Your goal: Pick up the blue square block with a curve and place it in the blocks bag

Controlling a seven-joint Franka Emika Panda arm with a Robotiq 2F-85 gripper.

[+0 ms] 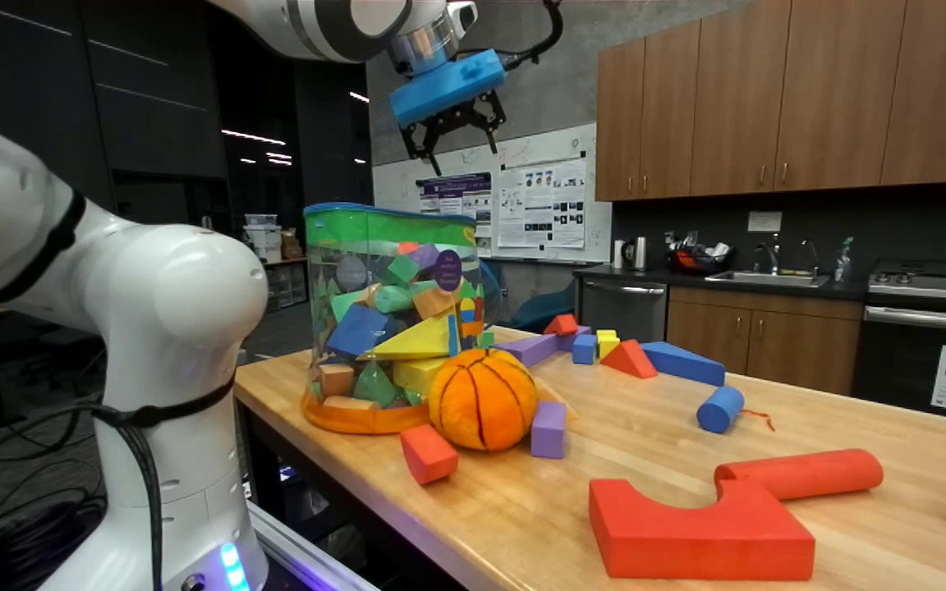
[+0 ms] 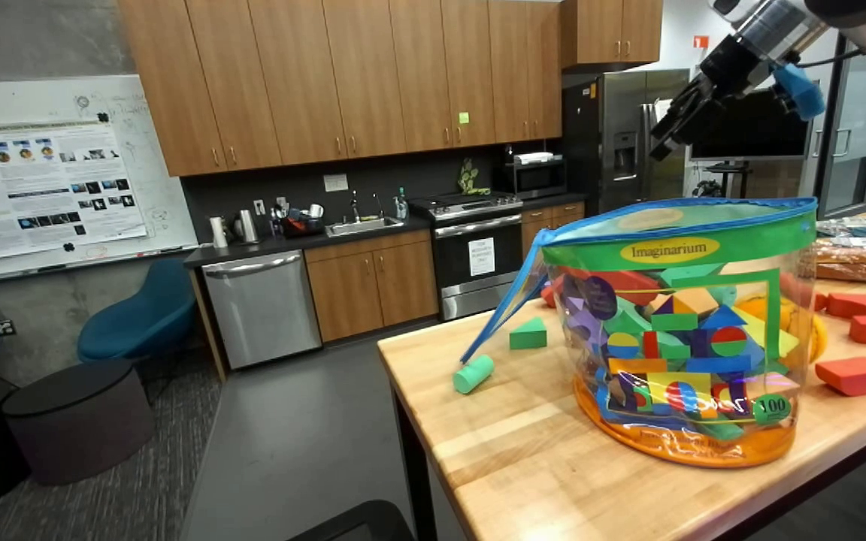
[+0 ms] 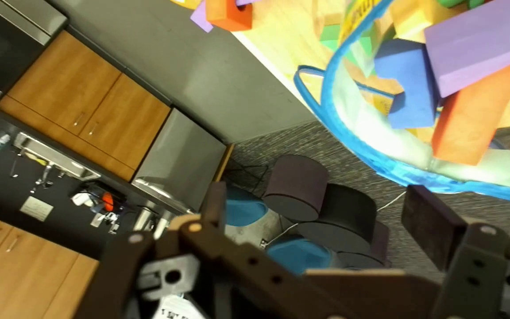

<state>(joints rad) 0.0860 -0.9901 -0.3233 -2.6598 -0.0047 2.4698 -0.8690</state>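
Observation:
The blocks bag (image 1: 395, 217) is tall and clear with green trim, and holds many coloured blocks. It also shows in an exterior view (image 2: 764, 246), and its open blue rim (image 3: 385, 167) shows in the wrist view. A chunky blue block with a curved cut (image 3: 414, 91) lies inside the rim, beside a purple and an orange block. My gripper (image 1: 466, 162) is high above the bag's open top, also in an exterior view (image 2: 661, 148). In the wrist view its fingers (image 3: 314, 201) are wide apart with nothing between them.
An orange ball (image 1: 485, 402) and a red block (image 1: 429, 454) stand against or near the bag. A small blue block (image 1: 584, 349), a blue wedge (image 1: 684, 363), a blue cylinder (image 1: 720, 409) and a red arch (image 1: 699, 533) lie on the table. Green blocks (image 2: 528, 335) lie near the table edge.

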